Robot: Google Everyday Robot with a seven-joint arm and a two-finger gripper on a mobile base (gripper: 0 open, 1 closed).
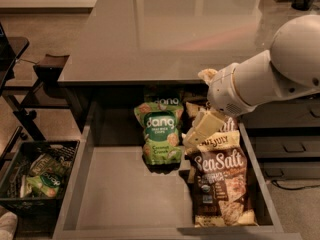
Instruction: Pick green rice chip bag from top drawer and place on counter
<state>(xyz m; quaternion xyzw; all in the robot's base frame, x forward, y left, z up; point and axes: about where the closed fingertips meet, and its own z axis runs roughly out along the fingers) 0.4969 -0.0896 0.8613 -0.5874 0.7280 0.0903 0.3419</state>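
The green rice chip bag (160,132) stands leaning at the back of the open top drawer (125,194), with white "dang" lettering facing me. My gripper (196,132) hangs from the white arm coming in from the right. It sits low over the drawer, just right of the green bag and above a brown "Sea Salt" bag (220,181). The glossy grey counter (175,29) spreads behind and above the drawer.
A second brown bag (200,109) stands behind the gripper at the drawer's back. A dark bin (35,176) with green packets sits on the floor at the left. Dark drawer fronts with handles (287,149) lie to the right.
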